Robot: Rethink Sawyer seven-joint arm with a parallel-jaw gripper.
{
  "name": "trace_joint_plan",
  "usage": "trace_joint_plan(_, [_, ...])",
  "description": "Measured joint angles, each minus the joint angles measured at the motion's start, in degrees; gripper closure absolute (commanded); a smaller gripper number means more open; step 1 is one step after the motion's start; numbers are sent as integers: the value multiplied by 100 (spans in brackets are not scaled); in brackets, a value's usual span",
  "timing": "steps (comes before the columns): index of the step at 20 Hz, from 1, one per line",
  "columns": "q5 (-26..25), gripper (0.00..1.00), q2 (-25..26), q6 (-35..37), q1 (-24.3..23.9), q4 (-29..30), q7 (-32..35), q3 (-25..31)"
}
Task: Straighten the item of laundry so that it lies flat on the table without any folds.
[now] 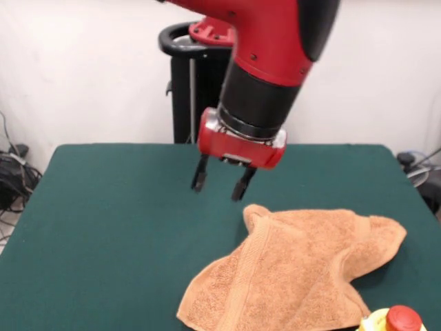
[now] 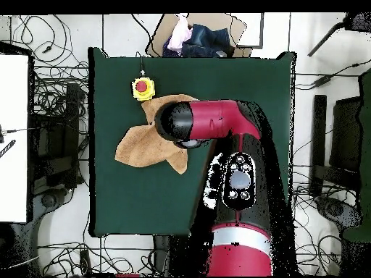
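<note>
Button: a yellow box with a red button (image 1: 394, 321) sits at the near edge, touching the towel; I risk dragging cloth over it.
Towel: the orange-tan towel (image 1: 296, 276) lies rumpled, near right on the green table (image 1: 103, 227), one corner folded up.
Gripper: my gripper (image 1: 220, 183) hangs empty above the table, jaws spread, just beyond that corner; a shallow pinch could slip off.

The towel (image 1: 296, 276), light orange-tan terry cloth, lies crumpled on the dark green table (image 1: 103, 221), with a hemmed corner turned up and a woven band running down its front part. In the overhead view it spreads unevenly, partly hidden under the arm.
</note>
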Motion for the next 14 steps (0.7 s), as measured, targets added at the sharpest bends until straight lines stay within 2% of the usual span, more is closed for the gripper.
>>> trace_joint_plan(5, [-166, 0, 196, 1352, 212, -218, 0, -71])
trace_joint_plan(7, [-238, 0, 260, 1682, 243, -301, 0, -74])
trace_joint_plan(10, [-340, 0, 366, 1971, 246, -453, 0, -76])
trace_joint_plan(14, [-435, 0, 483, 1982, 245, -629, 0, -77])
